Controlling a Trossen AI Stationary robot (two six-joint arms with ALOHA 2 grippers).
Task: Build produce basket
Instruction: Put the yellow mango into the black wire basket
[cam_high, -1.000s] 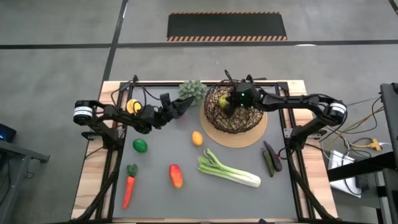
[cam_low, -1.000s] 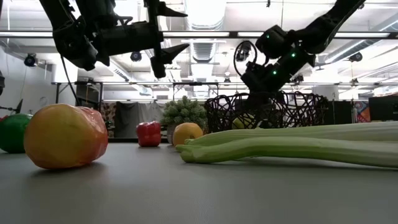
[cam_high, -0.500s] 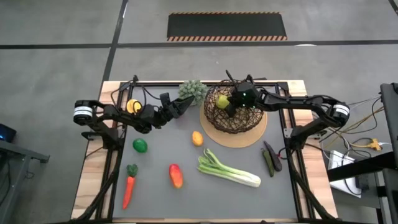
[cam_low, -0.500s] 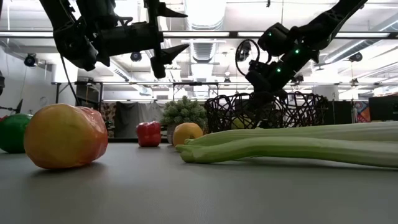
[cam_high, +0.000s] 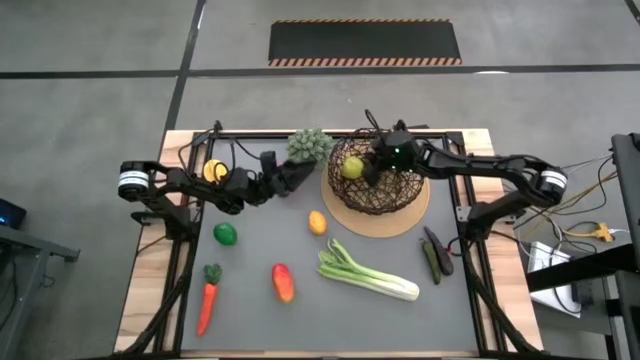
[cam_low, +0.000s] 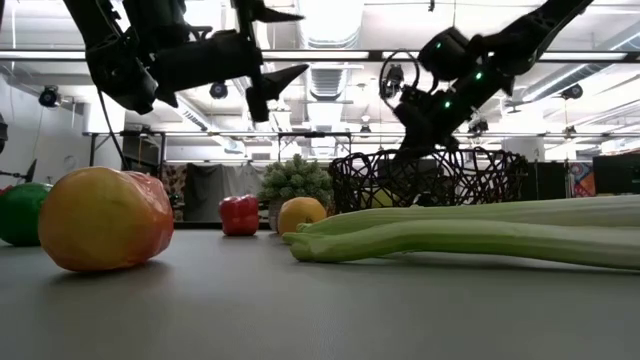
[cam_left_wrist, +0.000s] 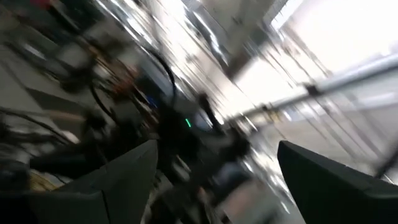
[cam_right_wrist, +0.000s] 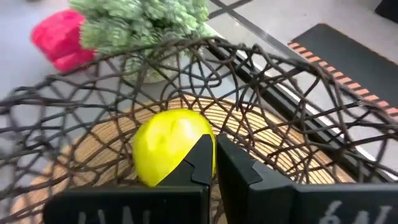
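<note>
One yellow piece (cam_high: 352, 167) lies in the basket (cam_high: 372, 197) at the surface's (cam_high: 300, 320) one o'clock, beneath the right end effector (cam_high: 372, 172), fingers closed and empty, while leek (cam_high: 368, 272), carrot (cam_high: 206, 303) and others await the wide-open left end effector (cam_high: 296, 172).

Looks like a lab or industrial workshop space, not anyone's home. The floor (cam_high: 90, 40) is bare grey concrete with seam lines, and there's a black mat edged in orange-and-black hazard stripes (cam_high: 365, 42) laid on it behind the table (cam_high: 150, 300), which is a wood-edged bench with a grey top. From table height you get an open ceiling with exposed ducts (cam_low: 330, 75) and strip lights, plus dark metal racks (cam_low: 130, 150) in the back. Loose cables (cam_high: 590, 232) trail off beside the rig too.
</note>
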